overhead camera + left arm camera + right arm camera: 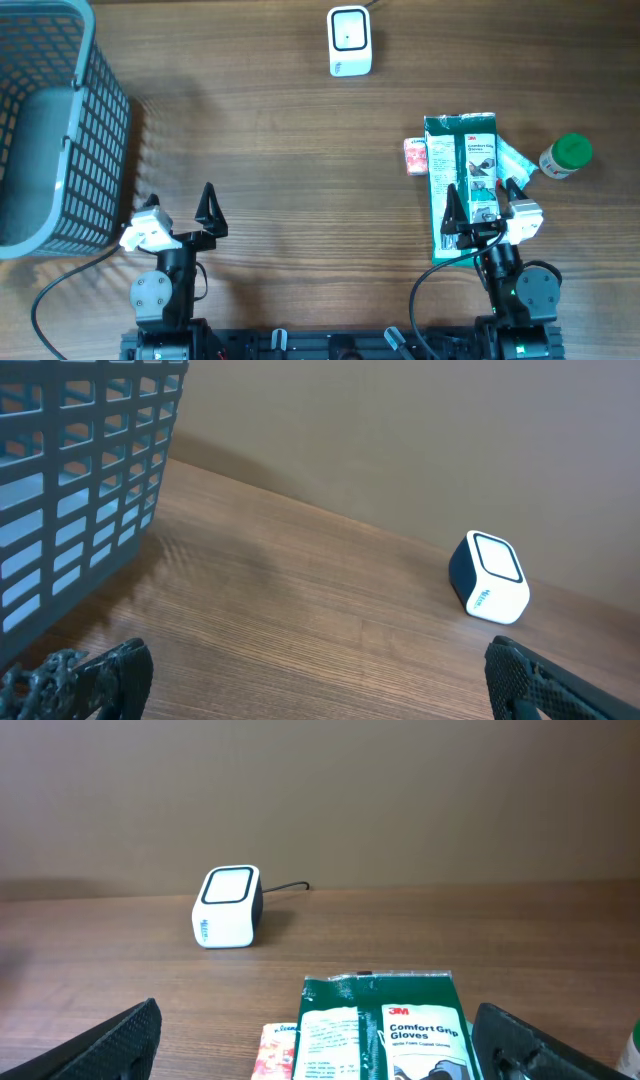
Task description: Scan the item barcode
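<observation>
Since nothing is held, the scan is judged unstarted: the flat green plastic glove packet (462,160) is seen lying on the wooden counter (300,200) beneath the wide-open right jaws, well apart from the white box-shaped scanner (349,41); the left jaws are also spread wide, empty.

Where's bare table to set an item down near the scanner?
Biggest bare patch: middle of the table, bordered by the basket, the scanner and the gloves pack. Also bare between scanner and green-capped bottle. Crowded: small packet, gloves pack and bottle cluster by the right hand.
</observation>
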`<action>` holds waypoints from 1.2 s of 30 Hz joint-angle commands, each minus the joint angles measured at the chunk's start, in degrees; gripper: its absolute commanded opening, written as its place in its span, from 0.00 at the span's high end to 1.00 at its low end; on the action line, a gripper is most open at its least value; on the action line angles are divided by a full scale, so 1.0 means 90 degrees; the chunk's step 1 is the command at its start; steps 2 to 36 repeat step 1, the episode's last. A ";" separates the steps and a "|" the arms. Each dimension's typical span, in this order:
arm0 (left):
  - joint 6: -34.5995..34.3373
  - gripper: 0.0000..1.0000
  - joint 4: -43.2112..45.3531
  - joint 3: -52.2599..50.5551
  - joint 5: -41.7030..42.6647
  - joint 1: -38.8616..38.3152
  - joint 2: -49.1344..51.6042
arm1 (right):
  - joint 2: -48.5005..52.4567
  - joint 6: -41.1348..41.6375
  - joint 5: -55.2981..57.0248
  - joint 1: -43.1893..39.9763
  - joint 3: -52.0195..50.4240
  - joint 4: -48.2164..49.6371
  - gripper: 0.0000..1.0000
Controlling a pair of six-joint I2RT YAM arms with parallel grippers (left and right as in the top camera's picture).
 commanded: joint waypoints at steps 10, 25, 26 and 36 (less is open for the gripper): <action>0.0153 0.00 -0.0053 -0.0002 0.0010 -0.0002 -0.0029 | -0.0068 -0.0032 -0.0097 -0.0032 -0.0007 0.0022 0.00; 0.0153 0.00 -0.0053 -0.0002 0.0010 -0.0002 -0.0029 | -0.0068 -0.0032 -0.0097 -0.0032 -0.0007 0.0022 0.00; 0.0153 0.00 -0.0053 -0.0002 0.0010 -0.0002 -0.0029 | -0.0068 -0.0032 -0.0097 -0.0032 -0.0007 0.0022 0.00; 0.0153 0.00 -0.0053 -0.0002 0.0010 -0.0002 -0.0029 | -0.0068 -0.0032 -0.0097 -0.0032 -0.0007 0.0022 0.00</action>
